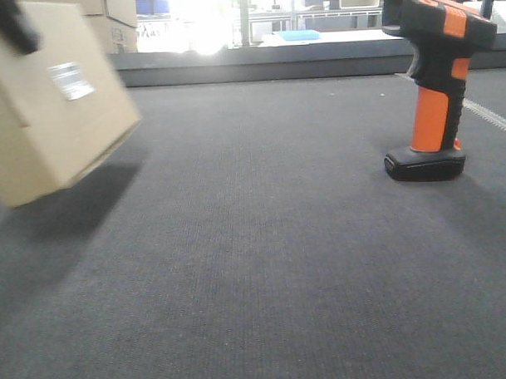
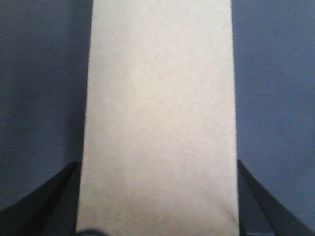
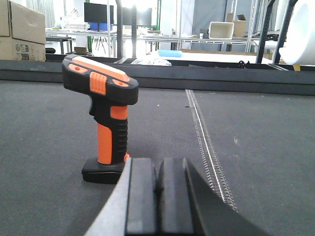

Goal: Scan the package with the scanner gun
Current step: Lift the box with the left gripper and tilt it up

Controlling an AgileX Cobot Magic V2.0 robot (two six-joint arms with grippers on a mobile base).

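Note:
The package (image 1: 46, 105), a tan cardboard box with a white label, hangs tilted above the dark mat at the far left, blurred. In the left wrist view the package (image 2: 160, 98) fills the middle, and my left gripper (image 2: 157, 164) is shut on it, one dark finger (image 2: 59, 191) against each long side. The scanner gun (image 1: 432, 92), black with an orange handle, stands upright on its flat base at the right. From the right wrist the scanner gun (image 3: 106, 118) is just ahead and to the left of my right gripper (image 3: 158, 164), which is shut with its pads together and nothing between them.
A dark raised ledge (image 1: 257, 69) bounds the far side of the mat. A metal toothed strip (image 3: 206, 142) runs along the mat to the right of the scanner. Cardboard boxes (image 3: 22, 27) and shelving stand beyond the ledge.

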